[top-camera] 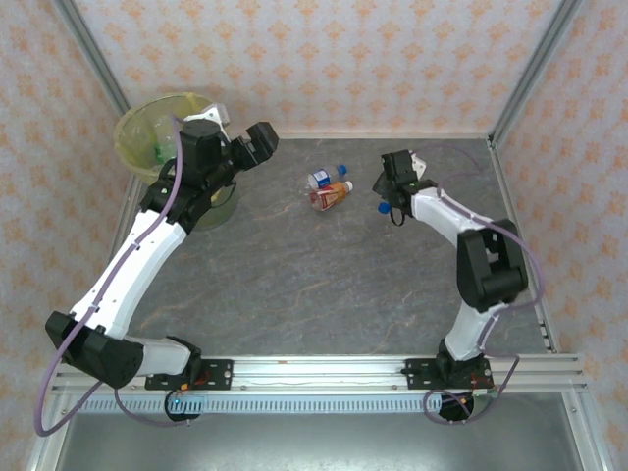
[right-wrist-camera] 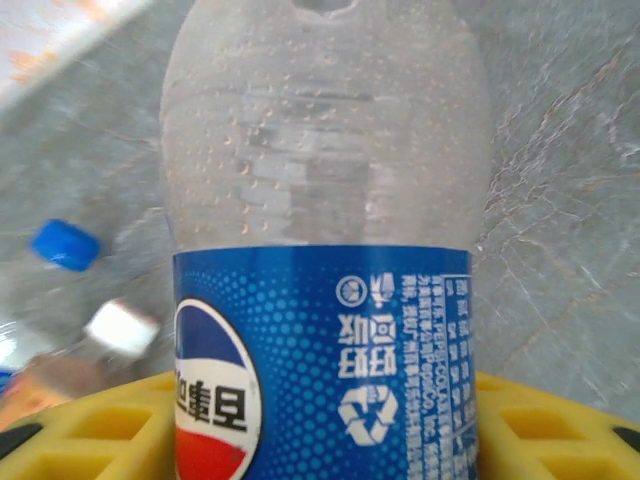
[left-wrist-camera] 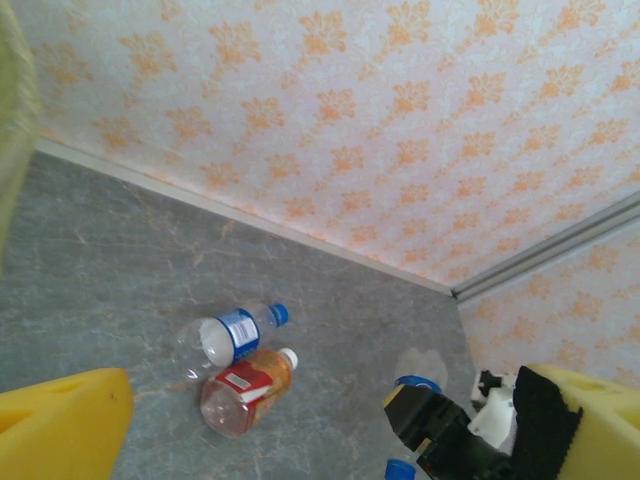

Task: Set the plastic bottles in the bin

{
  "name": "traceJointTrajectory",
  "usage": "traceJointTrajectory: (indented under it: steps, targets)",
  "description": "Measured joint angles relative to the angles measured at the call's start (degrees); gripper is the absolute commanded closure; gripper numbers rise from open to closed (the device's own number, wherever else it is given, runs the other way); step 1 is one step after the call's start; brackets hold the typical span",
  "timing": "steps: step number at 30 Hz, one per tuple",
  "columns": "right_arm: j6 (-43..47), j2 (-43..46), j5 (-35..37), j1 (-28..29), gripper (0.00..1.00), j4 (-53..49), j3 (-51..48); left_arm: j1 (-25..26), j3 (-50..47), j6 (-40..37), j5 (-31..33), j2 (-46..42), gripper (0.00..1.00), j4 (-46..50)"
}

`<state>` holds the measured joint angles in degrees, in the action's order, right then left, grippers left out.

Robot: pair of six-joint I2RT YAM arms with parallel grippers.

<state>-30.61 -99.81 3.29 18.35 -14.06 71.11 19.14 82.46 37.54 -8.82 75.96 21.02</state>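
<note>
**Right gripper [top-camera: 391, 184] clamped on a bottle, left gripper [top-camera: 257, 145] wide open beside the bin**

Over the far right part of the grey table [top-camera: 324, 285], the right gripper has its yellow pads [right-wrist-camera: 90, 430] pressed against both sides of a clear bottle [right-wrist-camera: 320, 180], across its blue label. That bottle's blue cap points toward the near edge. Whether the bottle is off the table cannot be told.

The left gripper hangs at the far left, just beside the bin [top-camera: 137, 113], a round bucket lined with a yellow bag that stands in the far left corner. Its yellow fingers [left-wrist-camera: 60, 425] stand far apart with nothing between them.

Two more bottles lie touching each other on the table between the grippers. One is a clear bottle with a blue cap [left-wrist-camera: 232, 335], and the other is a red-label bottle with a white cap [left-wrist-camera: 245, 390].
</note>
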Motion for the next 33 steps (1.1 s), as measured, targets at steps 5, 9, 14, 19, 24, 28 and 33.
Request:
traceJointTrajectory:
  steps: [5, 9, 14, 19, 24, 28, 33]
  targets:
    - [0.7, 11.8, 1.3, 3.9, 0.54, 0.3, -5.5, 0.0, 0.0, 1.7, -3.0, 1.0, 0.04, -1.7]
    - [1.1, 18.8, 2.6, 6.7, 0.55, -0.1, -7.9, 0.0, -0.5, 2.8, -5.4, 1.0, 0.06, -3.5]
    - [1.7, 25.2, 5.6, 12.0, 0.55, -0.7, -8.5, 0.0, -2.3, 3.6, -8.9, 1.0, 0.07, -5.3]
    - [2.4, 28.6, 8.9, 18.5, 0.55, -1.8, -8.5, 0.0, -3.4, 4.7, -12.1, 1.0, 0.09, -6.3]
    - [3.8, 29.6, 12.0, 24.5, 0.55, -2.7, -7.8, 0.5, -3.5, 4.9, -15.1, 1.0, 0.10, -7.9]
    - [5.6, 29.8, 14.2, 28.4, 0.55, -2.8, -6.6, 1.1, -3.5, 5.1, -17.4, 1.0, 0.11, -8.9]
    - [8.2, 30.5, 16.4, 32.1, 0.55, -2.6, -6.3, 2.1, -3.4, 5.7, -20.0, 1.3, 0.11, -10.1]
